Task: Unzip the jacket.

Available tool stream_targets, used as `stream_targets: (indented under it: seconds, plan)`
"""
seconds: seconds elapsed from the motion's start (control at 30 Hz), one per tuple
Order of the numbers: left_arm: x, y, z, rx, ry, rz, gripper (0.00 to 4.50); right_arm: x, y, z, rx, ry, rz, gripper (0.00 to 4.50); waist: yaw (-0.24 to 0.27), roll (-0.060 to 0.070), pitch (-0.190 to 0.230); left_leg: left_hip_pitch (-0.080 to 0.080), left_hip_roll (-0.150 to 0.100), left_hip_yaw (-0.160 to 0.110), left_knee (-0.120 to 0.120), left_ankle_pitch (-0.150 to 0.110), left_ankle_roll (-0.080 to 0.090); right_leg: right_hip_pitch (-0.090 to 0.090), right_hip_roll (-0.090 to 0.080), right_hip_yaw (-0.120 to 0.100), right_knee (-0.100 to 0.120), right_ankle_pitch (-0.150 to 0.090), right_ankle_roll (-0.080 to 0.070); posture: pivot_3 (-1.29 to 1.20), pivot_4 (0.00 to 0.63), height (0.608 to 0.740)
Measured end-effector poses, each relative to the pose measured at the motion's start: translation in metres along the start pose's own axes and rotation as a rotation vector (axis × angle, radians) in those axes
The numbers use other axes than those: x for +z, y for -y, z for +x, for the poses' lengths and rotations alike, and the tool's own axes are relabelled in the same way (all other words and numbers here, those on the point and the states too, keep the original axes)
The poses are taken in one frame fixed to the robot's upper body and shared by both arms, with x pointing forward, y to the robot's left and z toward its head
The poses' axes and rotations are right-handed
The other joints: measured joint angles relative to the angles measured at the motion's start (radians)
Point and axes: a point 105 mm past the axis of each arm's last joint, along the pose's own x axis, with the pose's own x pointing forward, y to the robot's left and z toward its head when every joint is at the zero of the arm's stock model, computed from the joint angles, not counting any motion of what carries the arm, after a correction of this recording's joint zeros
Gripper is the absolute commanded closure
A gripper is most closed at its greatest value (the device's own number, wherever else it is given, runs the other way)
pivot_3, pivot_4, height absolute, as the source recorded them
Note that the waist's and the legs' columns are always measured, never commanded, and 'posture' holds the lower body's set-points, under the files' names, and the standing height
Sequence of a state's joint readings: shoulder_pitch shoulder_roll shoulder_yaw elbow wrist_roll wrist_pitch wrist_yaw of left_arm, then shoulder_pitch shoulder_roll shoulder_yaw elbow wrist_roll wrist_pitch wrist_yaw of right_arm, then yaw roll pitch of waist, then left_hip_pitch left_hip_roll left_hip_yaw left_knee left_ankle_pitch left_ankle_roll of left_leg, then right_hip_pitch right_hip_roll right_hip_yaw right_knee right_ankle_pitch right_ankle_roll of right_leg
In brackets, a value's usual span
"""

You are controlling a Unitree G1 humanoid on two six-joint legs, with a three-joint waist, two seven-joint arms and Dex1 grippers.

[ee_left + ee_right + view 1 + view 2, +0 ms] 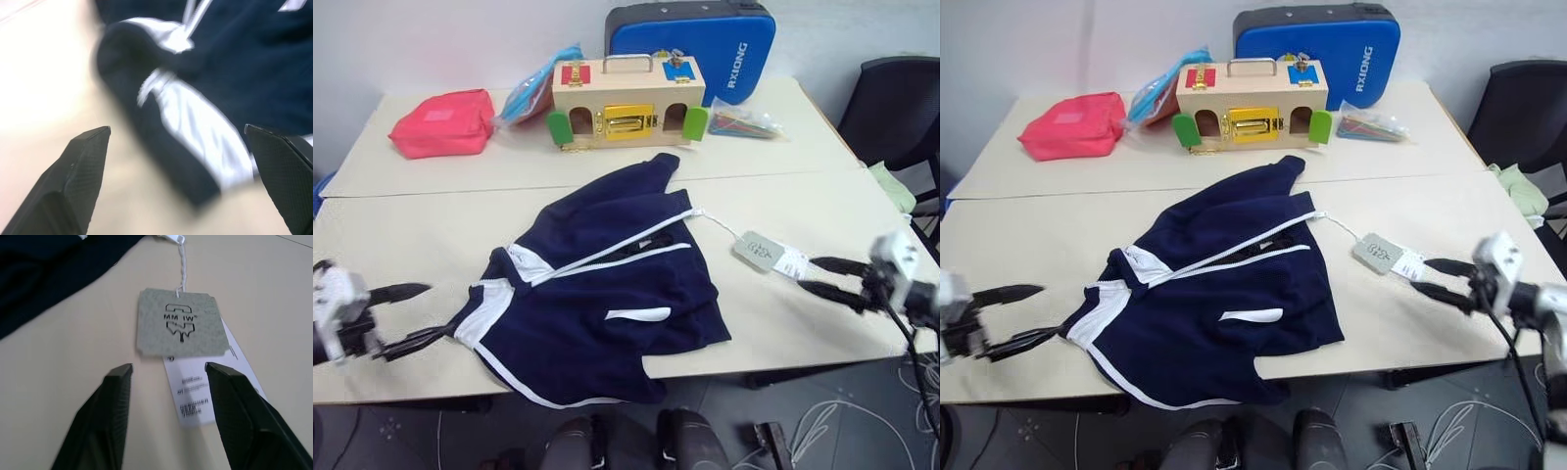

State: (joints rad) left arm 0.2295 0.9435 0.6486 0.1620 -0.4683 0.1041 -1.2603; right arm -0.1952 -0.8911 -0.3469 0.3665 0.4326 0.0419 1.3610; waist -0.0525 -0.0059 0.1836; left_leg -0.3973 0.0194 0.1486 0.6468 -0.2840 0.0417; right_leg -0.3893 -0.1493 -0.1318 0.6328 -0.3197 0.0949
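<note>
The jacket is lying rumpled in the lower middle of the head view, on the near part of the bench, with its white zipper running diagonally toward the upper right and already parted over much of its length (the collar end sits at the lower left). A cord is leading from the zipper to the paper tags, which are resting flat on the bench at centre right.

The left pincer is hovering at the lower left with its fingers spread, just beside the collar and gripping nothing. The right pincer is also spread and empty, its tips lying on either side of the tags.

To finish well, the collar side probably needs pinning down while the pull is drawn along the line of the teeth, not lifted, or the soft cloth will bunch up and travel with it.

A red pouch, a wooden box and a blue case are sitting along the top of the frame, well apart from the jacket and not obstructing anything.
</note>
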Motion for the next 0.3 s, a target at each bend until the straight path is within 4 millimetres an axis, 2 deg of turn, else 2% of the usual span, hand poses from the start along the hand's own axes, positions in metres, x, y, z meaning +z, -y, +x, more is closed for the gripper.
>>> stream_targets:
  seconds: [0.07,0.1,0.2,0.3]
  plan:
    - [-0.008,0.012,-0.009,0.026,-0.019,0.037,0.0,0.011,-0.02,-0.002,0.086,0.03,-0.072,0.11,0.001,0.0,0.0,0.002,0.0,0.0,-0.001,-0.003,0.003,0.001,0.0,0.0,-0.001,0.0,0.0,0.0,0.15,0.74]
    - [-0.014,0.019,-0.012,0.029,-0.039,0.055,0.0,0.015,-0.032,-0.001,0.138,0.038,-0.105,0.03,0.002,0.0,0.0,0.005,0.001,0.0,-0.001,-0.005,0.004,0.004,0.0,0.0,-0.002,0.0,0.0,0.0,0.15,0.74]
    - [-0.021,0.027,-0.011,0.043,-0.056,0.09,0.0,0.016,-0.057,0.0,0.273,0.042,-0.169,0.03,0.016,0.0,0.0,0.008,0.003,0.0,-0.002,-0.007,0.003,0.008,0.001,0.0,-0.006,0.001,-0.001,0.0,0.15,0.74]
    - [-0.021,0.028,-0.005,0.091,-0.027,0.107,0.0,0.012,-0.069,0.011,0.326,0.073,-0.25,0.03,0.03,-0.001,0.0,0.008,0.002,0.0,-0.001,-0.008,0.003,0.008,0.001,0.0,-0.007,0.001,-0.002,0.0,0.15,0.74]
